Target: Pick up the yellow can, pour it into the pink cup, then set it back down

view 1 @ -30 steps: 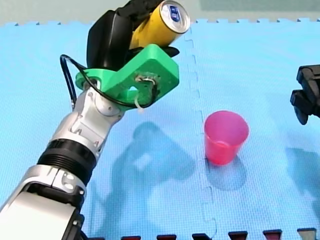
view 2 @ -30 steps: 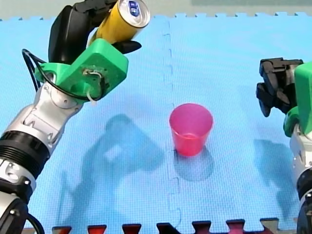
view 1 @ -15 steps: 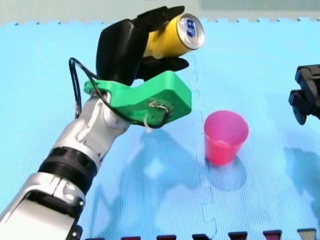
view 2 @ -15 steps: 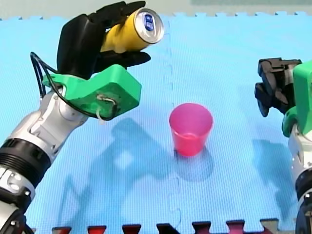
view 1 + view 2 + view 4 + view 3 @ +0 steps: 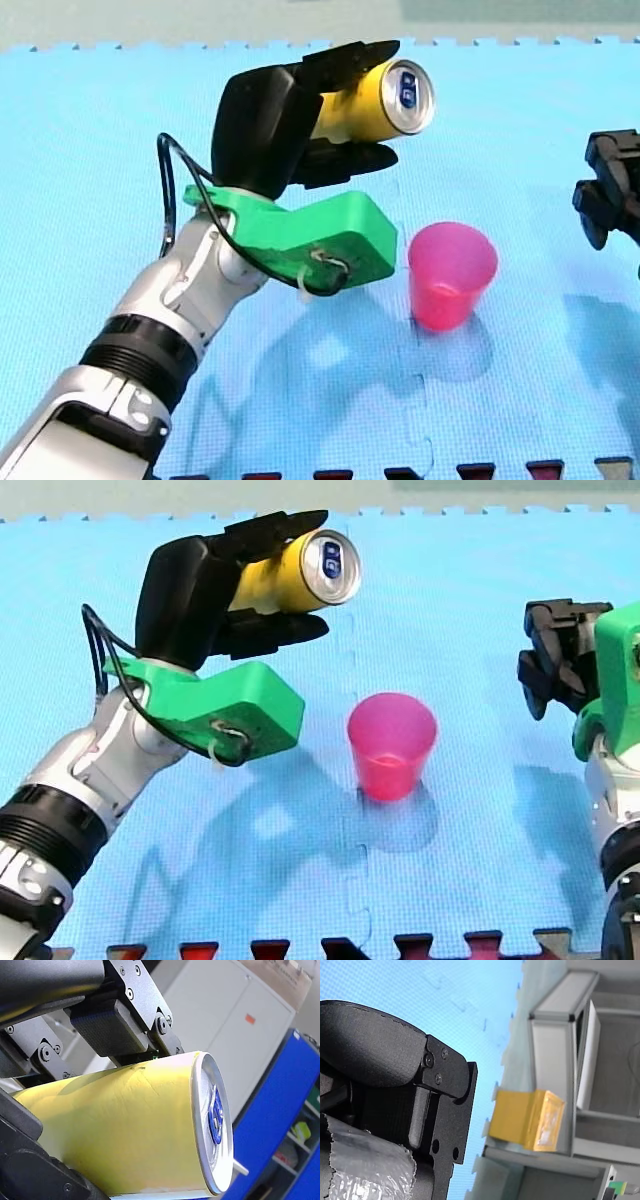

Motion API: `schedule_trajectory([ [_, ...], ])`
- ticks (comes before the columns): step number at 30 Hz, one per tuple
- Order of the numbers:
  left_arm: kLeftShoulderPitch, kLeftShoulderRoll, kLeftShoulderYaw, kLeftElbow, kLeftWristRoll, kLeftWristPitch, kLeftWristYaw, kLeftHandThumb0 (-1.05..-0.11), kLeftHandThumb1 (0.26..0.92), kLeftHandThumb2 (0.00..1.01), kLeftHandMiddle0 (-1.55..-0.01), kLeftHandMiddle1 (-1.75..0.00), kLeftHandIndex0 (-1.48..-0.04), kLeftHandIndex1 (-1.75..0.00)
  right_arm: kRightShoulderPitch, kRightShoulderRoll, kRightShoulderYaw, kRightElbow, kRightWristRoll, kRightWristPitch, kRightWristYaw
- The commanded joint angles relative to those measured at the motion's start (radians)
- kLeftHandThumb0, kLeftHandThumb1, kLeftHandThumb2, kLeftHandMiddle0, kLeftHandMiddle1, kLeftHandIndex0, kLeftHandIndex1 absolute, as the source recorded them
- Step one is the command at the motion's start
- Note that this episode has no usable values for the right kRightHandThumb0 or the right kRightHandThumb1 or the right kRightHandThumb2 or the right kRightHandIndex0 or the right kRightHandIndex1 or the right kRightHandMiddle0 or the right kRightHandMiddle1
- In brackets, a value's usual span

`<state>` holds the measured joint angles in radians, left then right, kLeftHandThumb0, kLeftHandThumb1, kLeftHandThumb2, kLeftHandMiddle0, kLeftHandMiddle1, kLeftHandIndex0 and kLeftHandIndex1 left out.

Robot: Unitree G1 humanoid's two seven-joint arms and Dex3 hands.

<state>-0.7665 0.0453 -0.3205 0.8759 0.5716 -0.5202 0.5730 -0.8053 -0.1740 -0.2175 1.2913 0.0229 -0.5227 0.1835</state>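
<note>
Yellow can [image 5: 362, 104] in left hand [image 5: 262, 128]; pink cup [image 5: 452, 276]; right hand [image 5: 556, 660] aside

Base and rear of the yellow aluminium can [image 5: 290, 572], above-left of the pink plastic cup [image 5: 391, 742]: buried inside the black left hand [image 5: 200, 590]. Right hand [image 5: 610, 195], right of the cup: clipped at first head view's edge. Cup's contents: cannot tell.

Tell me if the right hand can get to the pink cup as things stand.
Probably yes. Only bare blue mat lies between the right hand and the pink cup; the left hand, holding the yellow can, is raised on the cup's other side.
</note>
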Motion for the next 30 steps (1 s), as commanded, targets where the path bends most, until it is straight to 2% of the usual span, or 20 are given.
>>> schedule_trajectory([
  [1, 0.003, 0.001, 0.0, 0.002, -0.009, -0.012, -0.006, -0.453, 0.749, 0.0, -1.38, 0.0, -1.19, 0.0, -0.006, -0.002, -0.002, -0.002, 0.004, 0.006, 0.001],
  [7, 0.009, -0.012, -0.011, 0.023, -0.005, -0.003, -0.028, -0.444, 0.758, 0.0, -1.36, 0.0, -1.17, 0.0, -0.005, -0.002, -0.001, -0.005, 0.003, 0.01, -0.004],
  [12, 0.009, -0.004, -0.041, 0.04, 0.019, -0.003, -0.06, -0.425, 0.776, 0.01, -1.34, 0.0, -1.16, 0.0, -0.005, -0.003, 0.001, -0.004, 0.002, 0.013, -0.005],
  [20, -0.001, 0.004, -0.086, 0.075, 0.086, -0.017, 0.018, -0.39, 0.788, 0.01, -1.36, -0.01, -1.18, -0.01, -0.005, -0.002, 0.002, -0.003, 0.0, 0.01, -0.01],
  [30, -0.011, 0.032, -0.134, 0.056, 0.162, 0.001, 0.089, -0.363, 0.801, 0.0, -1.45, -0.06, -1.22, -0.01, -0.007, -0.002, -0.001, -0.003, 0.004, 0.01, -0.002],
])
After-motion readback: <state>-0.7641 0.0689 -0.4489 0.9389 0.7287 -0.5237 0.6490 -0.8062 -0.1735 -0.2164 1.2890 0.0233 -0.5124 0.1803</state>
